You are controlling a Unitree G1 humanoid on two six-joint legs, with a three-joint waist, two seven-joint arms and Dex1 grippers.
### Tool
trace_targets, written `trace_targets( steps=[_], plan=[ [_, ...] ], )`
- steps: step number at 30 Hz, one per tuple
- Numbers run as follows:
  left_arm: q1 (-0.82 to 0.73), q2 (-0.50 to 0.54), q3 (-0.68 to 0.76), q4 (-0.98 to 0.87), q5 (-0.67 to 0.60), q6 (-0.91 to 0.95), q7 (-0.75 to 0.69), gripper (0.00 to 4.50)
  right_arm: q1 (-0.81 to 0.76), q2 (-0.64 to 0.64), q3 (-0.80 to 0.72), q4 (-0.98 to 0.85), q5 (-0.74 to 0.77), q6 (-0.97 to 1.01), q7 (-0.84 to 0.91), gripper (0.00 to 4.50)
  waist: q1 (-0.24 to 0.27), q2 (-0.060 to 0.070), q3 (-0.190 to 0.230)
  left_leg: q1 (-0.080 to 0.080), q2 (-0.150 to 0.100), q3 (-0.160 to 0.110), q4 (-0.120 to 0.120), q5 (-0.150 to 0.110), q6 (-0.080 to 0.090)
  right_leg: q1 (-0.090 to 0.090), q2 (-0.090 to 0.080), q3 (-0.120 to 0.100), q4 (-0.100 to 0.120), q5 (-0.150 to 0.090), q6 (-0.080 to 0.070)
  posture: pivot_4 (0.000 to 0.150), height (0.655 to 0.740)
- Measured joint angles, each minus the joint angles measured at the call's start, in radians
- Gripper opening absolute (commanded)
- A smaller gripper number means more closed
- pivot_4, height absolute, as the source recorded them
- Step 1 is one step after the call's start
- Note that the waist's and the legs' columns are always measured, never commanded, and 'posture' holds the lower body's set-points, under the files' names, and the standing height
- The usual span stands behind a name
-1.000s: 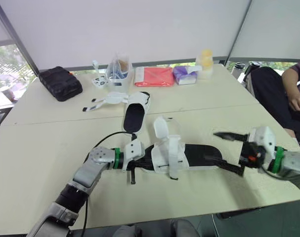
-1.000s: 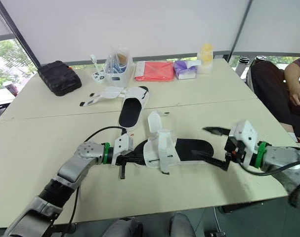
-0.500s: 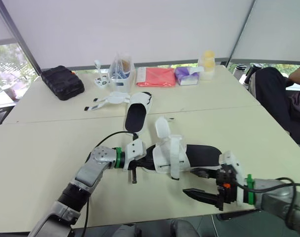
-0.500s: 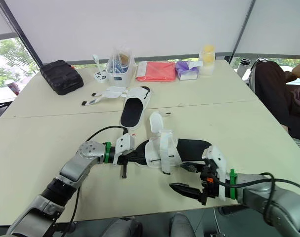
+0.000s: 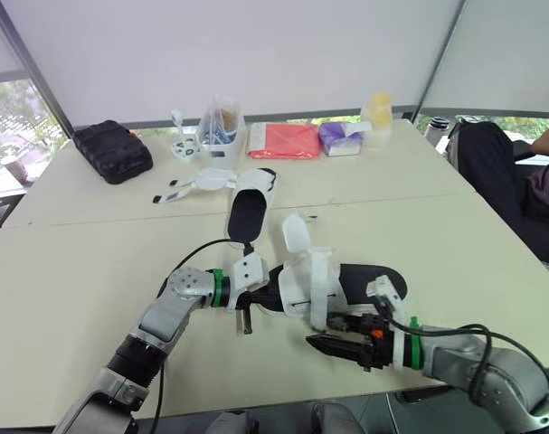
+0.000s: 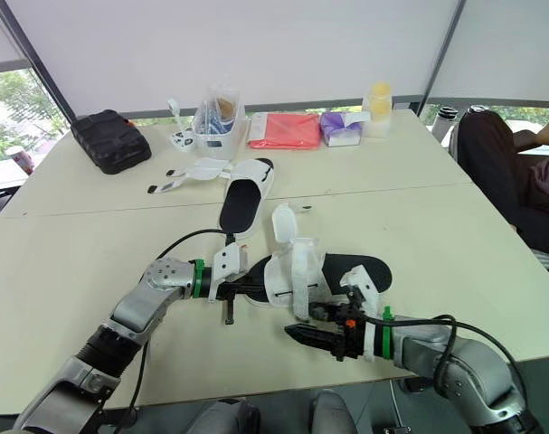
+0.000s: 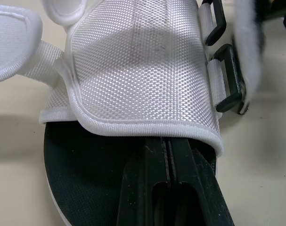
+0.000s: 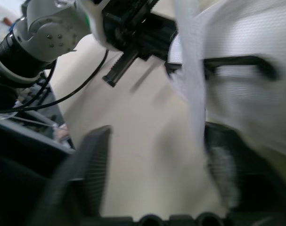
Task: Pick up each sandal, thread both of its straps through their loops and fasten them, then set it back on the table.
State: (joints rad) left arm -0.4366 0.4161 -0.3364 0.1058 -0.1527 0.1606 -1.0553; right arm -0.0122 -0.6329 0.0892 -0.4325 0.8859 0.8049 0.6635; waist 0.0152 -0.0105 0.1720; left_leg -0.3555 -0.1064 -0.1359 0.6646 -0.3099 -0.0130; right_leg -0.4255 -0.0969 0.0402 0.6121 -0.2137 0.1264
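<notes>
A white-strapped sandal with a black sole lies on the table in front of me, both straps undone. My left gripper is shut on its toe end, the fingers pinching the black insole under the white upper. My right gripper lies low at the sandal's near side with its fingers apart. A loose white strap hangs between them, blurred in the right wrist view. The second sandal lies farther back, its straps spread out to the left.
Along the far edge stand a black pouch, a clear container, a red packet, a purple tissue pack and a yellow bottle. A person sits at the right.
My right arm swung from beyond the sandal's heel round to its near side, under the hanging strap, and its fingers have narrowed. The left gripper kept its hold.
</notes>
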Motion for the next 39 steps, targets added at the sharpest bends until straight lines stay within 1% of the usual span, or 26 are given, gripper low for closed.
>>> trace_targets(
  steps=[1,3,9,12,14,16,18,20,25,28,32,39],
  plan=[
    [0.0,-0.002,0.0,0.0,0.0,0.0,0.001,0.0,-0.007,0.013,-0.004,0.004,0.003,0.007,-0.008,0.92,0.001,0.0,0.0,0.0,0.0,0.0,0.0,0.0,0.0,0.0,0.0,0.0,0.0,0.0,0.0,0.15,0.74],
    [0.002,-0.003,0.0,-0.001,0.0,0.0,0.001,0.0,-0.01,0.022,-0.028,0.005,0.007,0.024,-0.013,0.03,0.001,0.0,0.0,0.0,-0.001,0.0,0.0,0.0,0.0,0.0,0.0,0.0,0.0,0.0,0.0,0.15,0.74],
    [0.003,-0.004,0.0,-0.001,0.002,-0.004,0.007,0.0,-0.011,0.017,-0.084,0.005,0.053,0.101,-0.019,0.03,0.0,0.0,0.0,0.0,-0.001,0.0,0.0,0.0,0.0,0.0,0.0,0.0,0.0,0.0,0.0,0.15,0.74],
    [0.002,-0.005,0.0,0.005,0.004,-0.015,0.008,0.0,-0.027,-0.052,-0.128,-0.009,0.128,0.163,0.009,0.03,-0.001,0.0,0.0,0.0,-0.001,0.0,0.0,0.0,0.0,0.0,0.0,0.0,0.0,0.0,0.0,0.15,0.74],
    [0.001,-0.004,0.002,0.01,0.006,-0.02,0.011,0.0,-0.093,-0.108,-0.187,-0.017,0.232,0.227,0.018,0.03,-0.001,0.0,0.0,0.0,0.0,0.0,0.0,0.0,0.0,0.0,0.0,0.0,0.0,0.0,0.0,0.15,0.74],
    [-0.001,-0.005,0.002,0.011,0.01,-0.021,0.013,0.0,-0.197,-0.157,-0.233,-0.005,0.335,0.285,0.019,0.03,-0.003,0.0,0.0,0.0,0.0,0.0,0.0,0.0,0.0,0.0,0.0,0.0,0.0,0.0,0.0,0.15,0.74],
    [-0.001,-0.007,0.0,0.011,0.01,-0.023,0.013,0.0,-0.294,-0.173,-0.257,0.027,0.399,0.324,0.013,0.03,-0.002,0.0,0.0,0.0,0.0,0.0,0.0,0.0,0.0,0.0,0.0,-0.001,0.0,0.0,0.0,0.15,0.74],
    [-0.003,-0.011,-0.003,0.012,0.012,-0.025,0.013,0.0,-0.366,-0.168,-0.248,0.077,0.425,0.355,0.003,0.03,-0.001,0.0,0.0,-0.001,0.0,0.0,0.0,0.0,0.001,0.0,0.0,-0.001,0.0,0.0,0.0,0.15,0.74],
    [-0.012,-0.02,-0.004,0.031,0.015,-0.042,0.013,0.0,-0.505,-0.131,-0.181,0.227,0.408,0.411,0.007,0.03,0.0,0.0,0.0,-0.001,-0.001,0.0,0.0,-0.001,0.001,-0.001,-0.001,-0.001,0.0,0.0,0.0,0.15,0.74],
    [-0.014,-0.023,-0.004,0.033,0.019,-0.045,0.015,0.0,-0.573,-0.128,-0.122,0.323,0.328,0.415,0.05,0.03,-0.001,0.0,0.0,-0.001,-0.001,0.0,0.0,-0.001,0.001,-0.001,-0.001,-0.001,0.0,0.0,0.0,0.15,0.74],
    [-0.005,-0.025,-0.003,0.027,0.021,-0.051,0.021,0.0,-0.603,-0.135,-0.047,0.416,0.216,0.411,0.145,0.03,0.0,0.0,0.0,-0.002,-0.001,0.0,0.0,-0.001,0.002,-0.002,-0.001,-0.001,0.0,0.0,0.0,0.15,0.74],
    [0.012,-0.024,-0.002,0.007,0.024,-0.052,0.045,0.0,-0.642,-0.138,-0.029,0.482,0.158,0.467,0.267,0.03,0.0,0.0,0.0,-0.002,-0.001,0.0,0.0,-0.001,0.002,-0.002,-0.001,-0.001,0.0,0.0,0.0,0.15,0.74]
  ],
)
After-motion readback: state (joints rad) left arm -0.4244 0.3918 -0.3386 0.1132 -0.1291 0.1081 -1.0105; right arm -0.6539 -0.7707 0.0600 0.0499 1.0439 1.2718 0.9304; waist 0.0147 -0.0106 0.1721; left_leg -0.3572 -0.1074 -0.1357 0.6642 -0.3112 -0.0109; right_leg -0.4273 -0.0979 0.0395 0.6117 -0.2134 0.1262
